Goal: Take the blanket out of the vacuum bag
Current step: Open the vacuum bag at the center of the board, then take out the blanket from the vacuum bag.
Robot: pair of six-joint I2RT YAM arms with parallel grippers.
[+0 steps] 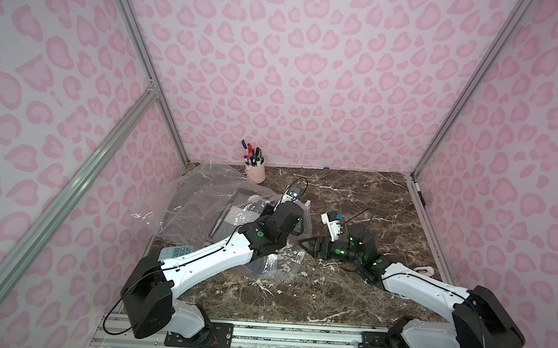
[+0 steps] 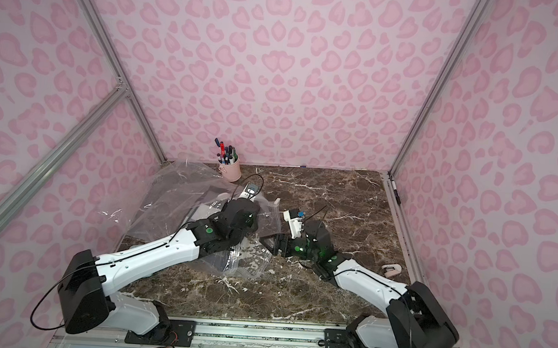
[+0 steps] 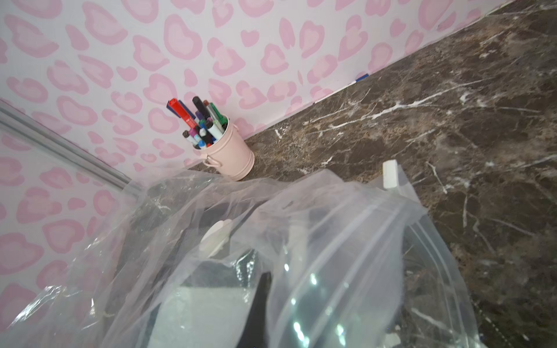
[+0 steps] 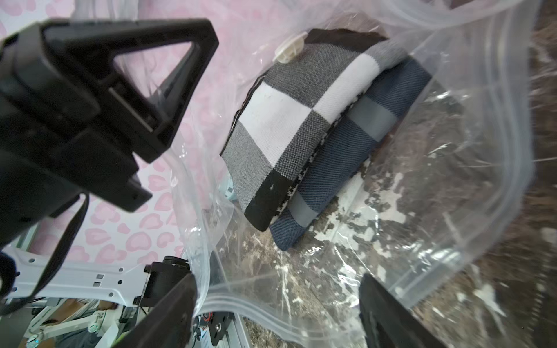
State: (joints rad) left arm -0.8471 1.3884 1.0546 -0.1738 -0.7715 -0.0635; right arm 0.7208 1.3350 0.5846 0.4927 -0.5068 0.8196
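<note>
Lying folded deep inside the vacuum bag (image 1: 201, 203), toward its valve disc (image 4: 289, 48), the blanket (image 4: 301, 120) is a checked woven cloth in black, white, grey and navy. It looks soft, light and limp, likely to unfold and drag on the film, so a pinch on the near folded corner seems best. The bag itself is thin, crinkly and slippery. The left end effector (image 4: 180, 99) is closed and looks to be pinching the bag's upper lip, holding the mouth up. The right end effector (image 1: 303, 243) sits at that mouth, spread wide and empty. The surface (image 1: 353, 193) is dark veined marble. A pink cup of markers (image 1: 255, 171) stands at the back, and pink-patterned walls enclose the cell.
</note>
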